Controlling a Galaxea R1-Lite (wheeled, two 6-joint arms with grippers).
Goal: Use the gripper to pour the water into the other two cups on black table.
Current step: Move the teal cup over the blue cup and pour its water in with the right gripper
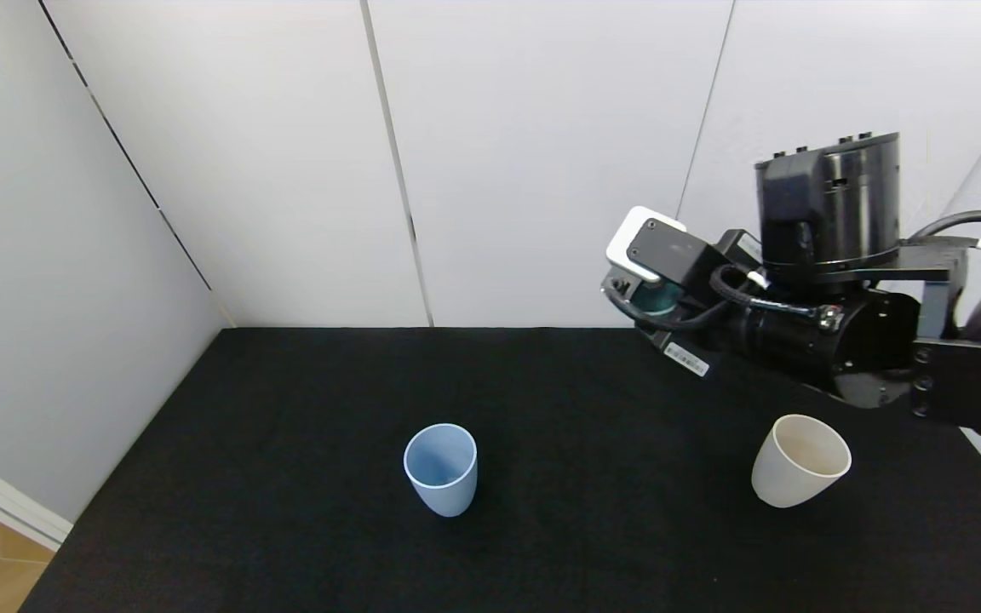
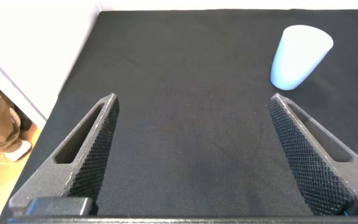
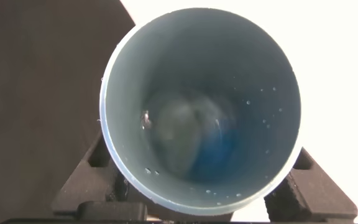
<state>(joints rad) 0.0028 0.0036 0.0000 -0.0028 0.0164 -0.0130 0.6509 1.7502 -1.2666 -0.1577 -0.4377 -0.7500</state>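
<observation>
Right up against the right wrist camera sat the teal cup (image 3: 201, 112), clamped between the right gripper (image 3: 204, 196) fingers, with just a little water (image 3: 188, 134) pooled at the bottom and droplets on the wall. In the head view that gripper (image 1: 648, 298) hung high over the far right of the table (image 1: 286, 528), well above the beige cup (image 1: 800, 460), with the blue cup (image 1: 441, 468) off to the left, both upright. Looked to me like it was mid-carry between pours, so next it'd need lining up over a rim and tipping slowly. Left gripper (image 2: 194, 140) was parked well above the table, spread wide, holding nothing.
</observation>
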